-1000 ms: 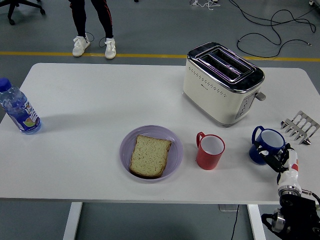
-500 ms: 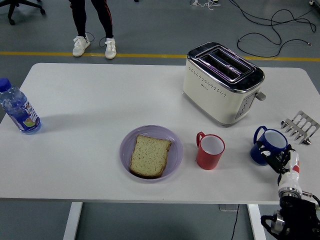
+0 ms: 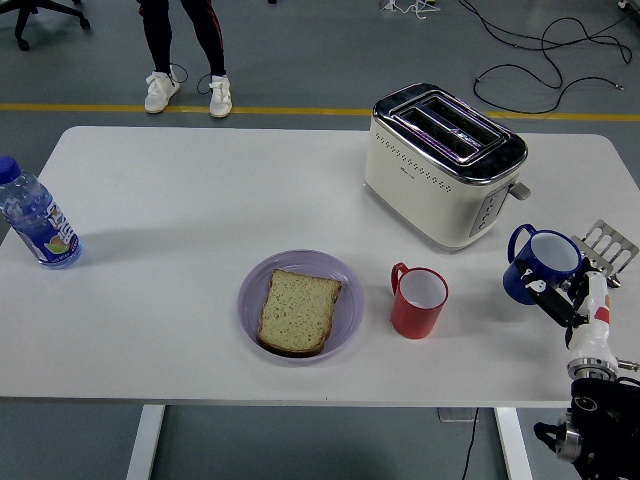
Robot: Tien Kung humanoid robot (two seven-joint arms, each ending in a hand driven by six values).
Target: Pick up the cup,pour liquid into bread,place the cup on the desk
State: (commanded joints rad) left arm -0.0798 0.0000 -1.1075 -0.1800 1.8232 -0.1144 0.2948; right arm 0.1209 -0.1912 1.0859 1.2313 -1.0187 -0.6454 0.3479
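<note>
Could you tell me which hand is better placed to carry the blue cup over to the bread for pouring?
The right hand: its fingers already grip the blue enamel cup, tilted at the table's right side. The left hand is out of view. The toasted bread slice lies on the lilac plate, leftward.

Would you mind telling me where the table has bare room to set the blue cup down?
The widest bare patch lies between the water bottle, the purple plate and the toaster. The near edge in front of the plate is also free. It is crowded on the right, around the red cup, blue cup and metal rack.
</note>
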